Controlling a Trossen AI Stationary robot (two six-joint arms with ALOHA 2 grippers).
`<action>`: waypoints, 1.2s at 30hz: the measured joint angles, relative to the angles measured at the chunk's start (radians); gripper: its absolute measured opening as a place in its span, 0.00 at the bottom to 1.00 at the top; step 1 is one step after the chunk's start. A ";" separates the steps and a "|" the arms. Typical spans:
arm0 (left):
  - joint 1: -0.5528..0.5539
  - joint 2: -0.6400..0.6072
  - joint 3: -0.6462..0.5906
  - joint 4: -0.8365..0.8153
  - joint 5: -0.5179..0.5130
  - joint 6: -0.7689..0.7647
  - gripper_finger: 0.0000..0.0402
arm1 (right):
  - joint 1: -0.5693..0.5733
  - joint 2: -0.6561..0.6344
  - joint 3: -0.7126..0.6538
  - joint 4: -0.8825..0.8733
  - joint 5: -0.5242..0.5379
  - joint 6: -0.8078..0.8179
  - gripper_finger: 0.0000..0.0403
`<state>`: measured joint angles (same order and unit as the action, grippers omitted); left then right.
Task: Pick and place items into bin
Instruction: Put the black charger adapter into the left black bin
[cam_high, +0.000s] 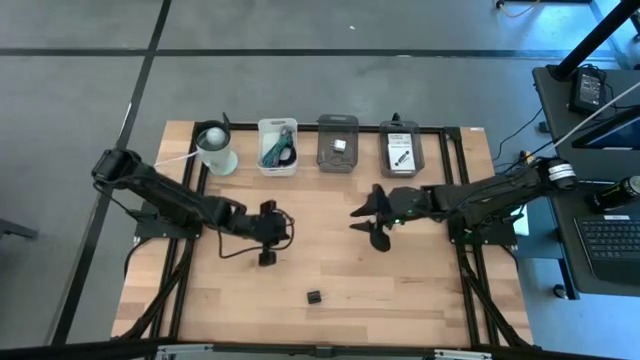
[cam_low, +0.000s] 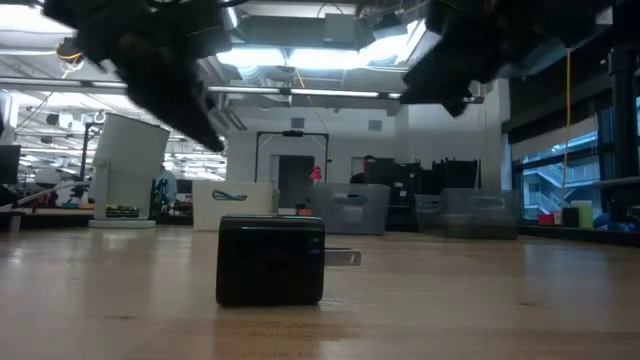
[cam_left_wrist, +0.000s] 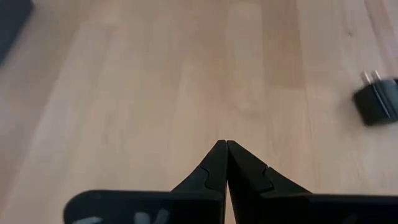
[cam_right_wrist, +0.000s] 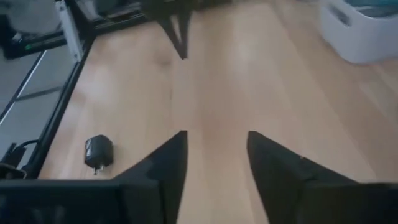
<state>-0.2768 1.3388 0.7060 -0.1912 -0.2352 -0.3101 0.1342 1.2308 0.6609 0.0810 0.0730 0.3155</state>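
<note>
Black and small, a boxy plug adapter (cam_high: 314, 297) lies alone on the wooden table (cam_high: 420, 290) in the high view, well short of the three bins at the far edge; the left gripper (cam_high: 268, 256) hovers nearer it, the right gripper (cam_high: 368, 222) beyond. Low view: the adapter sits untouched beneath both arms. Wrist views: left fingers (cam_left_wrist: 214, 168) pressed together empty, right fingers (cam_right_wrist: 171, 158) apart empty, so I judge a reach is in hand, and the left must open before descending.

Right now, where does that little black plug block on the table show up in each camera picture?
High view: black plug block low on the table, between the arms.
Low view: front and centre, prongs pointing right.
Left wrist view: at the right edge.
Right wrist view: lower left.
Shared landmark: the wooden table.
</note>
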 joint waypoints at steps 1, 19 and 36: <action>-0.015 0.000 -0.017 0.015 -0.007 -0.015 0.00 | 0.007 0.025 0.028 -0.010 -0.009 -0.015 0.43; -0.203 0.000 -0.162 0.043 -0.006 -0.142 0.01 | 0.205 0.677 0.862 -0.748 -0.015 -0.113 0.73; -0.273 0.000 -0.181 0.046 -0.010 -0.191 0.01 | 0.274 0.992 1.114 -0.742 -0.094 -0.085 0.73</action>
<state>-0.5499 1.3388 0.5251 -0.1455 -0.2449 -0.5010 0.4079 2.2224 1.7752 -0.6609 -0.0209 0.2304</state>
